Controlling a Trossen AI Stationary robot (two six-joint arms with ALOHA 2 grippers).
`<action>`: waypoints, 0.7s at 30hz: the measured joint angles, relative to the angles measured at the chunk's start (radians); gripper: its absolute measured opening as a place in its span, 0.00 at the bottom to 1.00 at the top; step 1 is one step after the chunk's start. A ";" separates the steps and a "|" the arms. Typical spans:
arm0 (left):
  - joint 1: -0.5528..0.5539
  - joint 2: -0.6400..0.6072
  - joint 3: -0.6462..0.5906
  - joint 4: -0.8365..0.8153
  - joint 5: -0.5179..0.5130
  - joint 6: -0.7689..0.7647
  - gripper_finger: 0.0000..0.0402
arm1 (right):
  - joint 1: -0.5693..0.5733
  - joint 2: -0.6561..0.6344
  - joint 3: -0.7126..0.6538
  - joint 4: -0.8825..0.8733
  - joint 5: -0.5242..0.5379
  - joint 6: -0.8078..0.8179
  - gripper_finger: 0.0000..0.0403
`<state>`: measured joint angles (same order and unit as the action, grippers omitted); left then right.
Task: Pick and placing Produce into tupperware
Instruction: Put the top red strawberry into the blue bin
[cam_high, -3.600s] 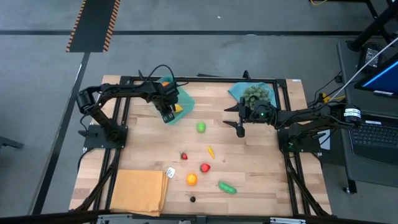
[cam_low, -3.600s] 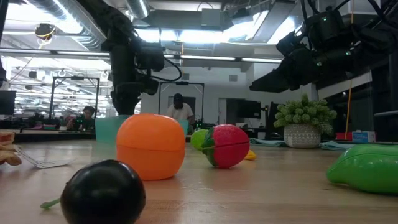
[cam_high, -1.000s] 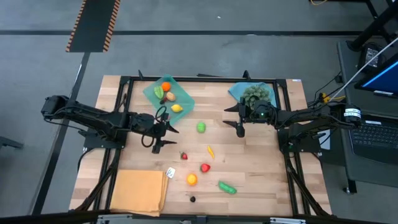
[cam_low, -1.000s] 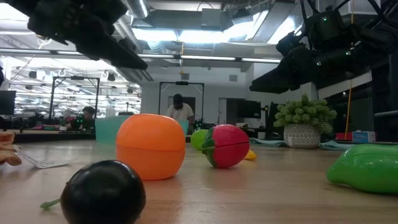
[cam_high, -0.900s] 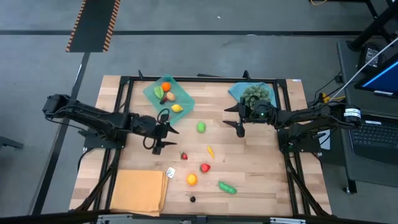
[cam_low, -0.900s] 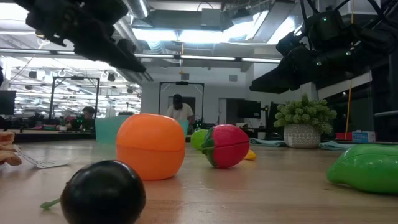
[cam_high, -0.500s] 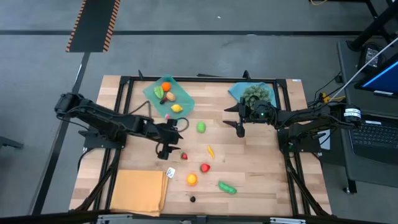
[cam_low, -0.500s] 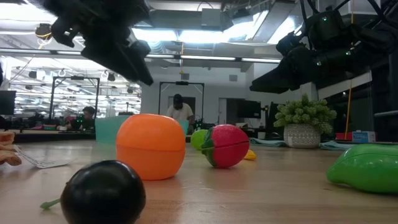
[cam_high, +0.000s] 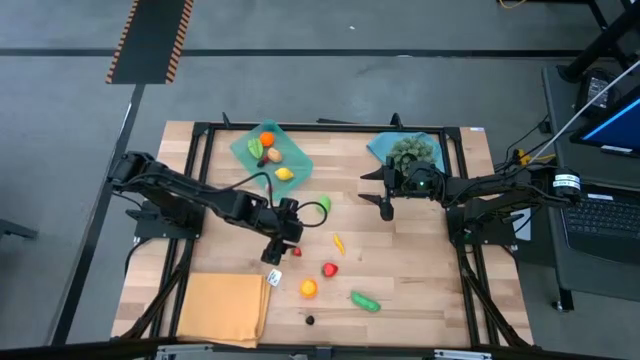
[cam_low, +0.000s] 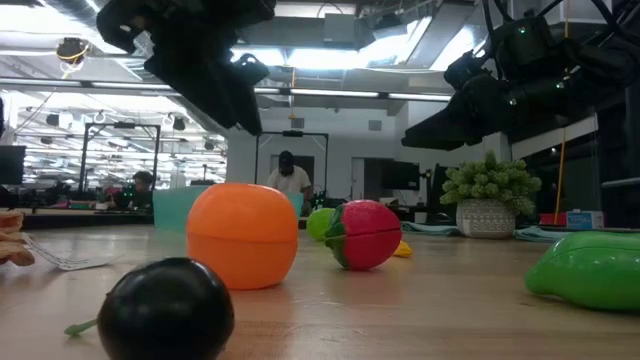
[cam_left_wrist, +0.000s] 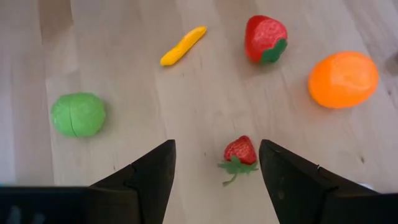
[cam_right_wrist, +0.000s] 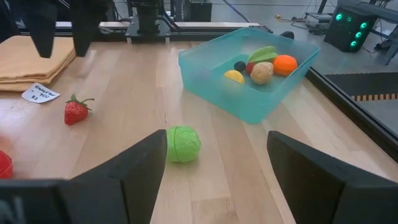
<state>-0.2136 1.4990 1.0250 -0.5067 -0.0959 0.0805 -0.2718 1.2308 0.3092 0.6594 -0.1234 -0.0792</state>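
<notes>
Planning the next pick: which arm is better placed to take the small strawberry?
Left. Its open claw hangs right over the small strawberry, while the right claw waits farther off near the green ball.

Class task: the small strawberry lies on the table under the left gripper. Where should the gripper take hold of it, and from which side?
Probably from above, closing the open left gripper across the red body of the small strawberry. It lies on its side with thin green leaves at one end, too flimsy to grip, and bare table around it.

Black jointed arms, dark wedge-shaped fingers (cam_left_wrist: 152, 177)
</notes>
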 joint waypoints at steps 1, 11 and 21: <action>-0.004 0.000 0.002 -0.001 0.000 0.000 0.56 | 0.000 0.000 0.000 0.000 0.000 0.000 0.69; -0.016 -0.008 0.004 -0.002 0.000 -0.048 0.55 | 0.000 0.000 0.000 0.000 0.000 0.000 0.69; -0.024 -0.007 0.004 0.038 -0.004 -0.074 0.54 | 0.000 0.000 0.000 0.000 0.000 0.000 0.69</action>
<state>-0.2375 1.4917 1.0290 -0.4686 -0.0998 0.0067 -0.2718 1.2308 0.3092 0.6594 -0.1234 -0.0792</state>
